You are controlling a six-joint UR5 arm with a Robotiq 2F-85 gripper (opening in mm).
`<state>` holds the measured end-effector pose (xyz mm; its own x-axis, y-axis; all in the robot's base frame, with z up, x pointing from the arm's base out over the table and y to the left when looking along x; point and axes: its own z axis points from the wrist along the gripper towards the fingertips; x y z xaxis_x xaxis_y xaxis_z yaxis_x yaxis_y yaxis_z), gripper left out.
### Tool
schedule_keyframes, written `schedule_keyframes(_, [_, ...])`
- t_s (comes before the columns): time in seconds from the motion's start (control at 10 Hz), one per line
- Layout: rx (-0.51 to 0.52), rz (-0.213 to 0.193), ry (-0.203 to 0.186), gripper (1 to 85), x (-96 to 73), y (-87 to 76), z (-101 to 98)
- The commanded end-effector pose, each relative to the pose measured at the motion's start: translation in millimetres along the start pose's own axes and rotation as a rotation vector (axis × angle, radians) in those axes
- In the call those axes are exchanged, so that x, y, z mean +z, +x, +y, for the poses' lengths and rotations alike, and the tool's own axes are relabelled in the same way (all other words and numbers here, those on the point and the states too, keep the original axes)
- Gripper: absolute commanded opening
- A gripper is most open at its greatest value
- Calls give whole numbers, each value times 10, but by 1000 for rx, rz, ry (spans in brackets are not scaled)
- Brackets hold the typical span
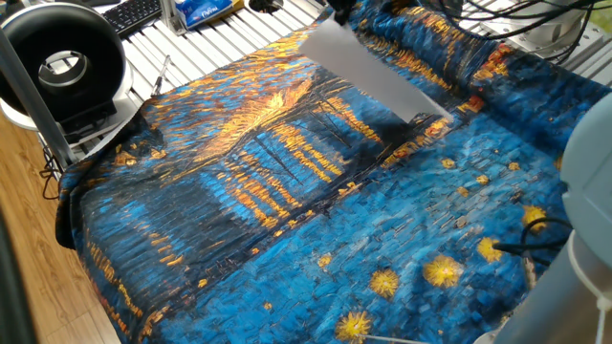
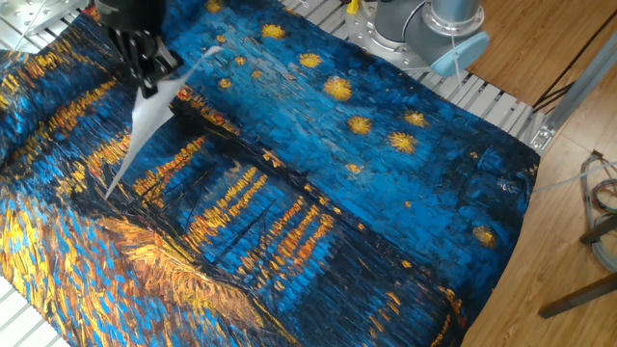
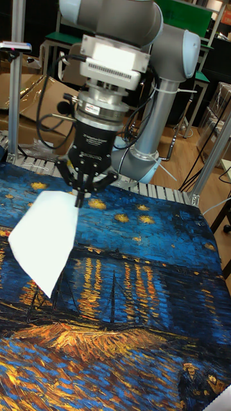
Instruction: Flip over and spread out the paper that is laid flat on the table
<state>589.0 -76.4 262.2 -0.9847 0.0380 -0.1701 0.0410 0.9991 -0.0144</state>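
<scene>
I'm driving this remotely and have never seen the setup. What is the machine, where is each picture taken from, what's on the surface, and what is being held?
It is one robot arm ending in a gripper. Two pictures look down at the table from opposite sides; the tall one faces the arm. A blue and orange painted cloth covers the table. The jaws are shut on one edge of the paper, a plain white sheet that hangs slanted above the cloth, its lowest corner near or on it.
</scene>
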Motion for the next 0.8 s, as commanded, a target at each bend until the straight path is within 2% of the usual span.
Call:
schedule_keyframes(0.0, [45,-8,-29,10,10,-13,204])
schedule_keyframes(0.3, [41,-31,-23,27,40,-55,239])
schedule_keyframes(0.5, [8,-30,-49,173,47,-49,323])
schedule_keyframes(0.7, [8,-47,-65,243,70,-86,400])
